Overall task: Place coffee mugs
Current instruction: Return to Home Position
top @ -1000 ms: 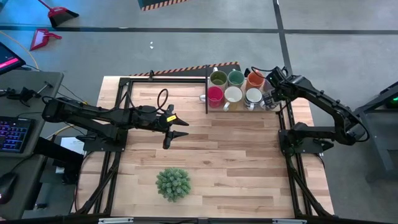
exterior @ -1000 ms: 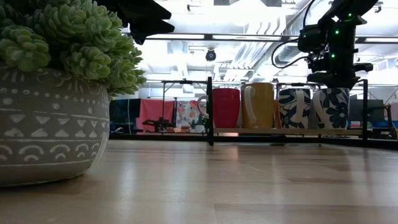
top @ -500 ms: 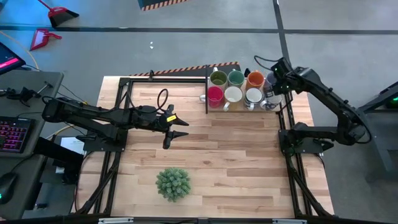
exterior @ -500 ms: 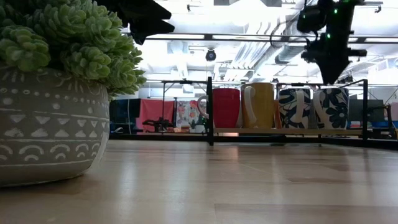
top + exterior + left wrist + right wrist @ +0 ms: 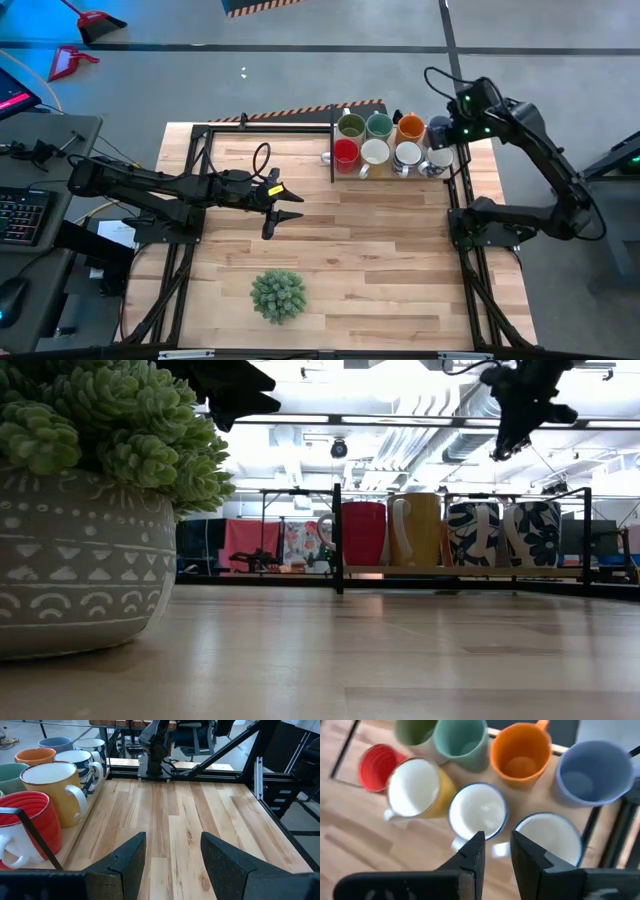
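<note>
Eight coffee mugs stand upright in two rows on a wooden rack (image 5: 333, 165) at the table's far edge. In the right wrist view I see olive green (image 5: 415, 729), teal (image 5: 461, 740), orange (image 5: 520, 752) and blue-grey (image 5: 592, 772) behind, and red (image 5: 376, 765), a yellow-walled one (image 5: 417, 787) and two white (image 5: 477, 812) (image 5: 550, 837) in front. My right gripper (image 5: 496, 851) hangs open and empty high above the white pair, near the rack's right end (image 5: 452, 132). My left gripper (image 5: 285, 205) waits open and empty above mid-table.
A spiky green potted plant (image 5: 278, 295) stands near the table's near edge and fills the left of the low view (image 5: 90, 490). Black frame rails (image 5: 458, 200) run along the table's left, right and far sides. Bare wood lies between the rack and the plant.
My right gripper has risen from just over the front-row mug at the rack's right end to well above the rack, drifting toward the far right corner. That mug and the others stand where they were.
</note>
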Available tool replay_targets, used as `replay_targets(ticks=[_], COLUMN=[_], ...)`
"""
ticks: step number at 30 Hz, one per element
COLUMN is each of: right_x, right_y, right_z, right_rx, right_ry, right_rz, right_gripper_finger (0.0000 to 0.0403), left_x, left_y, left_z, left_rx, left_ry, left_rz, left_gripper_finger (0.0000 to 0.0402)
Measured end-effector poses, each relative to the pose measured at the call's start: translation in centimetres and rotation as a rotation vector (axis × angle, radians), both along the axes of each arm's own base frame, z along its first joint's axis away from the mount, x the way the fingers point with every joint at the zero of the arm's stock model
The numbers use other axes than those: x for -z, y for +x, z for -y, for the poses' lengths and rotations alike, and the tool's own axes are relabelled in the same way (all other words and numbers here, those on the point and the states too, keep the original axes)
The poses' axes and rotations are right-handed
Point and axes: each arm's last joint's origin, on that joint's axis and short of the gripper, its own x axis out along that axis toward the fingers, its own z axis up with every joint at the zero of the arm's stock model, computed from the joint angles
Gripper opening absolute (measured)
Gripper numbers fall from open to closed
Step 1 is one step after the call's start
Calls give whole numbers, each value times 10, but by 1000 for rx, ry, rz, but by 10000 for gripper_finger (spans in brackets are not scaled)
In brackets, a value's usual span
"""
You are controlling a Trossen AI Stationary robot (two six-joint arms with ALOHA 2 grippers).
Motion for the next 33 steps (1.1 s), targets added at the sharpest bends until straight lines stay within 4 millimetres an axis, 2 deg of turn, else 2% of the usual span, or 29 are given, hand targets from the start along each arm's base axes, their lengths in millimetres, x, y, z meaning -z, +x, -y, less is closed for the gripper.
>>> replay_targets(ticks=[3, 9, 15, 23, 28, 33], right_x=[3, 24, 43, 64, 66, 67], right_y=[-2, 4, 15, 33, 38, 41], right_z=[-10, -24, -30, -35, -36, -42], right_rx=[-11, 24, 104, 211, 268, 261], right_ry=[38, 129, 113, 84, -5, 46], right_rz=[13, -25, -90, -43, -50, -25], right_gripper_finger=[70, 67, 66, 66, 66, 66], left_x=[0, 0, 0, 0, 0, 0], left_y=[0, 0, 0, 0, 0, 0], left_z=[0, 0, 0, 0, 0, 0], left_rx=[0, 0, -7, -12, -19, -20], left_ry=[-1, -1, -17, -25, -48, -49], left_rz=[0, 0, 0, 0, 0, 0], left_gripper_finger=[179, 179, 179, 179, 179, 179])
